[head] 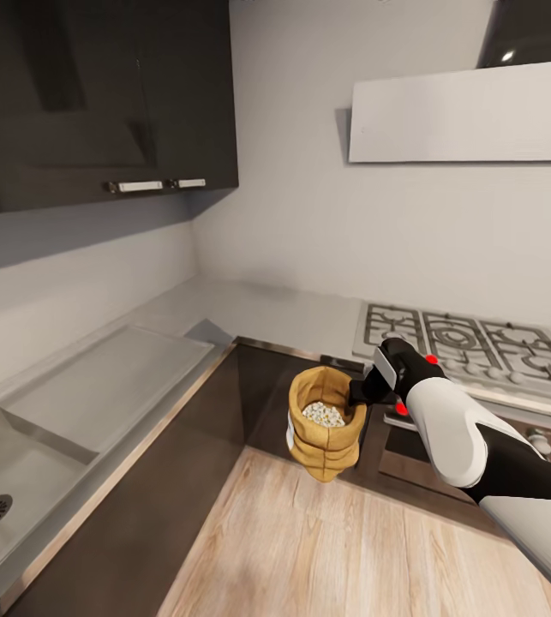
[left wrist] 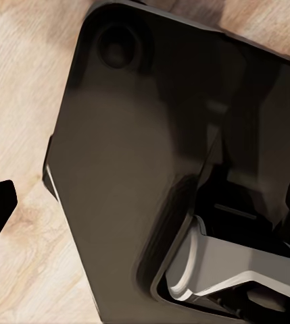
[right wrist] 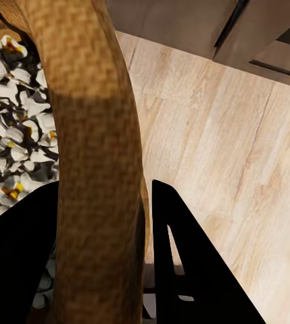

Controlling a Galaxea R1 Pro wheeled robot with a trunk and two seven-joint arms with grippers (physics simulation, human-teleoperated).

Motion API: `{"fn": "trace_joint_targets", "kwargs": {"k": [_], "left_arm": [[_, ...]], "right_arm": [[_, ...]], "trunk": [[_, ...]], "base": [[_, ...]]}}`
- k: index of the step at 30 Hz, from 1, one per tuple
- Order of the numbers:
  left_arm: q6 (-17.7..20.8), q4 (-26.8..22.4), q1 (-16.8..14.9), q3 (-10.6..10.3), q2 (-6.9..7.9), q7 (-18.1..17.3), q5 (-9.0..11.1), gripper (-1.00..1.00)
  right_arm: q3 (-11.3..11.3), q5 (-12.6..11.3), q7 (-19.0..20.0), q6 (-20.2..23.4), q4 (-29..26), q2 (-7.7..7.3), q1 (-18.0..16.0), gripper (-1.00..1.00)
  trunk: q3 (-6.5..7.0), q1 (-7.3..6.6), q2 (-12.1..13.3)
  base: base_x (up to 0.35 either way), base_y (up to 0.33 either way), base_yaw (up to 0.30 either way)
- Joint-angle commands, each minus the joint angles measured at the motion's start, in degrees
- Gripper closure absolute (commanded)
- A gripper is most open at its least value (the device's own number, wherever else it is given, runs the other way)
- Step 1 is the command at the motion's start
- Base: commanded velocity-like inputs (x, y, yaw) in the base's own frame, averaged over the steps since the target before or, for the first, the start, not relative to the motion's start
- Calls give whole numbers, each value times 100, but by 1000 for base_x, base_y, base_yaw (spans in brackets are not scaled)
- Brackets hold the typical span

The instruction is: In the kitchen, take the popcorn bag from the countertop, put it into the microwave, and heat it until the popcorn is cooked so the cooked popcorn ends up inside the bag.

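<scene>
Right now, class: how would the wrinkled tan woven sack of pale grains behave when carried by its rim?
The wrinkled tan woven sack is probably soft: its sides crease. It hangs from one side of its rolled rim in the right gripper, so it may sway. Its open top could spill the pale grains if tilted.

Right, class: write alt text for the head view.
The right gripper holds a tan-brown wrinkled popcorn bag of pale puffed popcorn above the light wood floor. Behind lie a grey countertop and a steel gas hob.
</scene>
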Motion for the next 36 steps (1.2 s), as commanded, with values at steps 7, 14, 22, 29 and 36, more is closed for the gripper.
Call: {"fn": "trace_joint_targets", "kwargs": {"k": [7, 14, 22, 29, 36], "left_arm": [[-14, -2, -2, 6, -3, 13, 17, -100], [-14, -2, -2, 6, -2, 13, 15, -100], [-14, -2, -2, 6, -2, 13, 21, -100], [-14, 4, -2, 1, -2, 13, 14, -100], [-14, 7, -2, -3, -5, 13, 13, -100]], "right_arm": [[-38, 64, 33, 22, -10, 2, -3, 100], [-30, 66, 33, 22, -10, -30, -3, 100], [-26, 66, 33, 22, -10, -31, -3, 100], [-5, 66, 33, 22, -19, -40, -3, 100], [3, 63, 33, 22, -15, -33, -3, 100]], "trunk": [[55, 2, -6], [119, 2, -6], [191, 2, -6], [255, 2, -6], [318, 2, -6]], "base": [[0, 0, 0], [0, 0, 0], [0, 0, 0], [0, 0, 0], [0, 0, 0]]}}
